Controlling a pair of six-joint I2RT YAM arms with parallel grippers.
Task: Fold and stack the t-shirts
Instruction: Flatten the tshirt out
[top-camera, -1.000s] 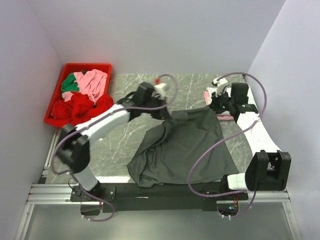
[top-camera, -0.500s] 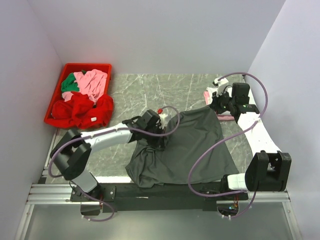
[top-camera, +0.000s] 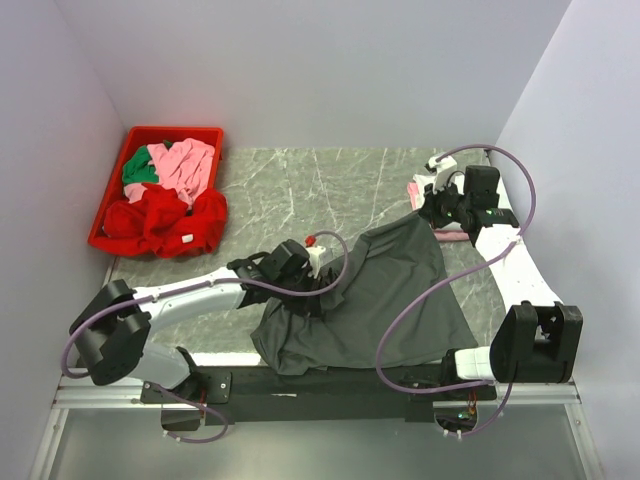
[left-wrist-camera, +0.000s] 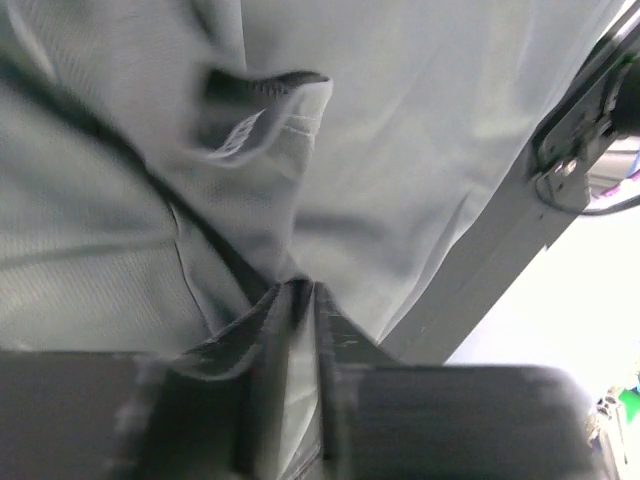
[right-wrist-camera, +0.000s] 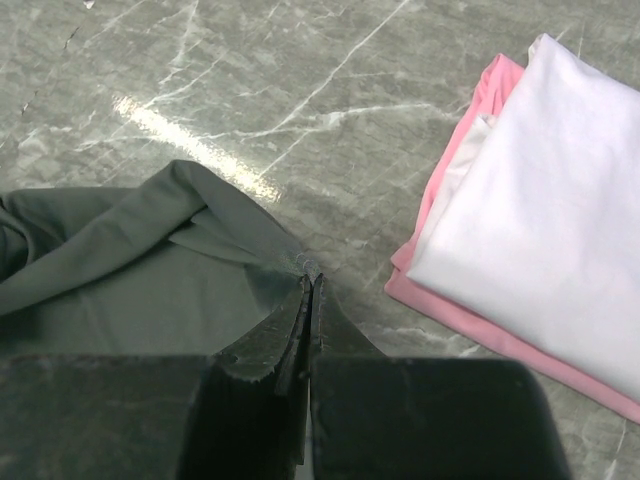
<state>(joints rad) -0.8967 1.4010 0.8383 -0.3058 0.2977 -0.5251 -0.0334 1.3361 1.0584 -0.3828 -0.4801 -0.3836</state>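
white-on-pink t-shirts (right-wrist-camera: 540, 180) stacked, far-right corner | dark grey t-shirt (top-camera: 385, 290) mid-fold: right gripper (right-wrist-camera: 310, 285) clamped on it, left gripper (left-wrist-camera: 300, 290) blurry, probably too | binned shirts (top-camera: 165, 200) pending

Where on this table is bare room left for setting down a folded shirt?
Bare marble table lies at far centre, between the red bin and the folded stack. The near-right half is crowded: the dark grey t-shirt spreads there, pinched by left gripper and right gripper.
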